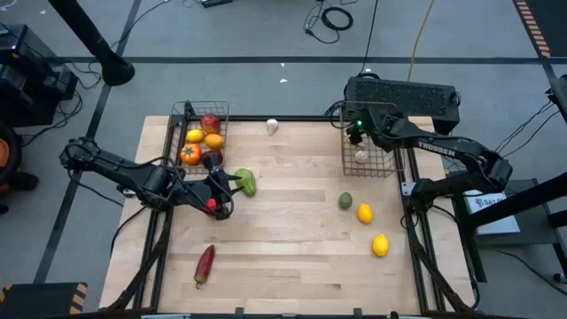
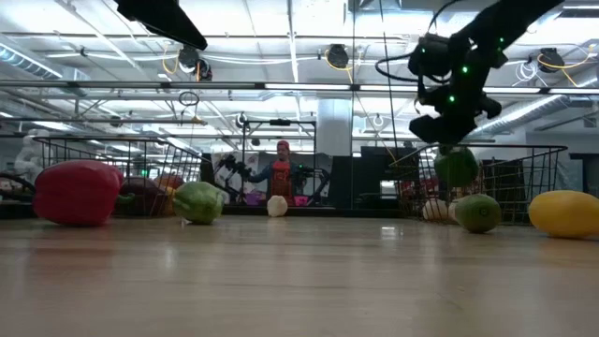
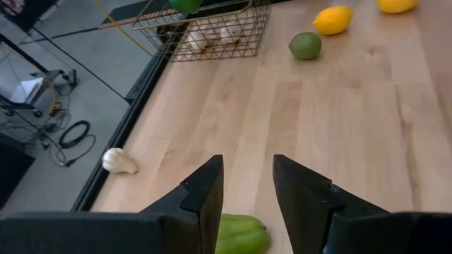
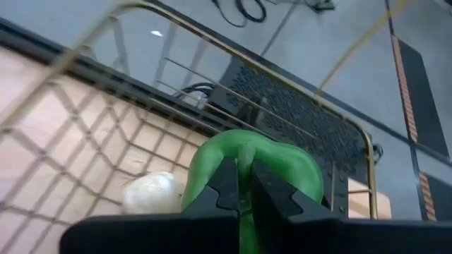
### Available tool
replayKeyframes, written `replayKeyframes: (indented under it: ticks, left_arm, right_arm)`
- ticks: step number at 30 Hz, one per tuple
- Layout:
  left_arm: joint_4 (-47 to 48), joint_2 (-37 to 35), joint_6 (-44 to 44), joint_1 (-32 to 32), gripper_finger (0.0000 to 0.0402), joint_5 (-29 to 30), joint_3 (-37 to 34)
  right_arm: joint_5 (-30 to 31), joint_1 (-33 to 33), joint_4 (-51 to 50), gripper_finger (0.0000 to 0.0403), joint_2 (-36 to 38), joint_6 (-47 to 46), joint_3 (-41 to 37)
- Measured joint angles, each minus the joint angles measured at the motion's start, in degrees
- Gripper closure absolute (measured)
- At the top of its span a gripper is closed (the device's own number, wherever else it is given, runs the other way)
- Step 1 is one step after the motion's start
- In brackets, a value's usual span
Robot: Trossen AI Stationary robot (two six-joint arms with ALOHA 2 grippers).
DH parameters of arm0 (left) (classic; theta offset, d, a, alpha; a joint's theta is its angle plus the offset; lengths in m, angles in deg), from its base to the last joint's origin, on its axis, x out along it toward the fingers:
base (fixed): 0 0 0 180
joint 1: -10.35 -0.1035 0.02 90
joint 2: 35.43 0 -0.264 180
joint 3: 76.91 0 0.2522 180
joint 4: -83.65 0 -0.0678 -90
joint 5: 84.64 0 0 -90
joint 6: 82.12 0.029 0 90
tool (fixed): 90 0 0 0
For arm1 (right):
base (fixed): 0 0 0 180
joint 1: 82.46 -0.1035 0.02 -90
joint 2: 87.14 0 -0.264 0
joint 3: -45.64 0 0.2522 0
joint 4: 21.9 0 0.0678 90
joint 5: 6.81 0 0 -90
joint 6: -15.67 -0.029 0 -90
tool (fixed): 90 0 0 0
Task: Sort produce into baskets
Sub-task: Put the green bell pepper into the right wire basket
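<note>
Two wire baskets stand on the table (image 1: 283, 266). The right gripper (image 1: 357, 133) hangs over the right basket (image 1: 390, 170), its fingers pinched tight on the stem of a green pepper (image 4: 254, 166) that dangles just above the mesh. Under it, inside that basket, lie pale garlic bulbs (image 4: 152, 194). Out on the wood beyond this basket sit a lime (image 1: 345, 201) and two lemons (image 1: 365, 213), well apart from the gripper.

The left gripper (image 1: 223, 184) hangs high near the left basket (image 1: 182, 115), fingers partly spread and gripping nothing. A second green pepper (image 3: 240, 234) lies just ahead of its fingertips, between them as seen from the wrist. A red pepper (image 1: 211, 206) lies just beside the gripper, a dark red chili (image 1: 204, 264) farther off, and a loose garlic (image 1: 273, 126) beyond. The left basket holds oranges and red pieces.
</note>
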Motion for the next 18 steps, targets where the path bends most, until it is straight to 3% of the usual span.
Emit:
replayKeyframes:
  ticks: [18]
  left_arm:
    - [-4.9,2.2,-0.1,0.0,0.0269,-1.2,0.0]
  right_arm:
    - [0.0,4.4,4.3,0.0354,-3.4,-3.1,-5.4]
